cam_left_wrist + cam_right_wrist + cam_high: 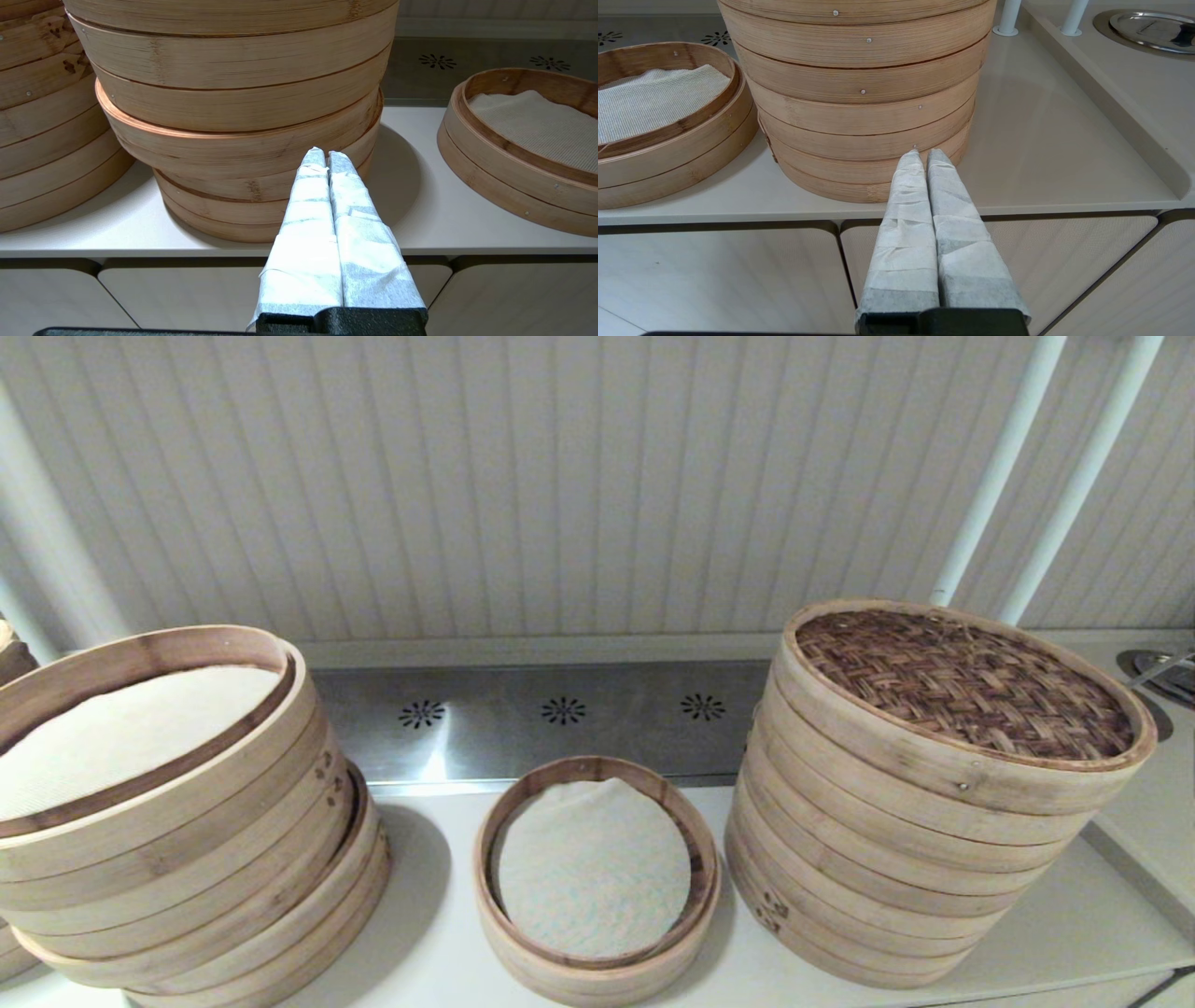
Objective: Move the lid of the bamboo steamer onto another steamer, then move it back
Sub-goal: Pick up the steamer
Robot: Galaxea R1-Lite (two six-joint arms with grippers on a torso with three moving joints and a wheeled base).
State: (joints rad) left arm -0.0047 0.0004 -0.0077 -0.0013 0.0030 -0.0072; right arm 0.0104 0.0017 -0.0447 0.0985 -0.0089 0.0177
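The lid (966,683) is seen on top of the tall stack (896,840), on the right side of the bench (1055,933). Its brown woven top is ringed by a pale band. The low tray (597,882) is set on the bench just left of the tall stack, with a white cloth inside. They are very close at the base, but it cannot be told if they touch. Farther left, a wide leaning stack (177,821) is found, open on top, with a white cloth too. Behind the tray a shiny metal strip (560,719) is seen, and two white pipes (1036,476) rise behind the lid.

The right tool (923,156) is held low, in front of the bottom of the tall stack, well below the lid. Its wrapped fingers are pressed together, with nothing between them. The left tool (325,156) is held low before the leaning stack, its fingers together as well. Cupboard doors (738,275) are seen under the bench edge.
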